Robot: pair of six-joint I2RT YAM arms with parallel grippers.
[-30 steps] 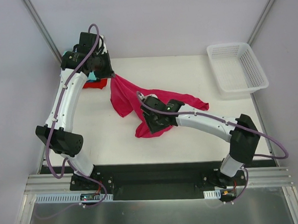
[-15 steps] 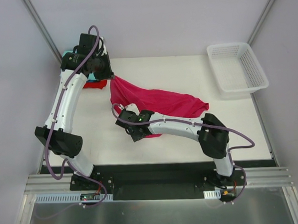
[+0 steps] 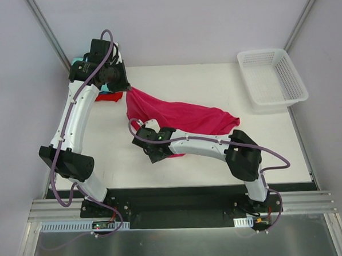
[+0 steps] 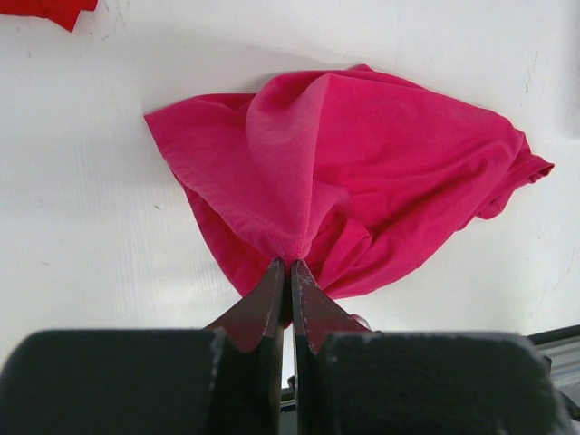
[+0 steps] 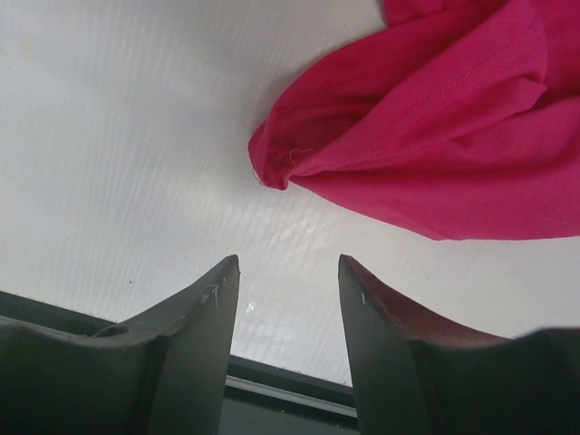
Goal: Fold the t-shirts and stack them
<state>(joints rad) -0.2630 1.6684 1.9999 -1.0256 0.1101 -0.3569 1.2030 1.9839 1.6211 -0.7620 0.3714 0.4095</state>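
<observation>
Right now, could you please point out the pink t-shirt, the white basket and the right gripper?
pink t-shirt (image 3: pixel 184 114), top view, middle of the spread cloth.
white basket (image 3: pixel 270 80), top view, its mesh floor.
right gripper (image 5: pixel 290 272), right wrist view, midway between its open fingertips.

You get only a sliver of the red shirt (image 3: pixel 112 96) beneath the left arm (image 3: pixel 78 115). The right arm (image 3: pixel 200 145) covers the near edge of the pink shirt (image 3: pixel 181 113).
</observation>
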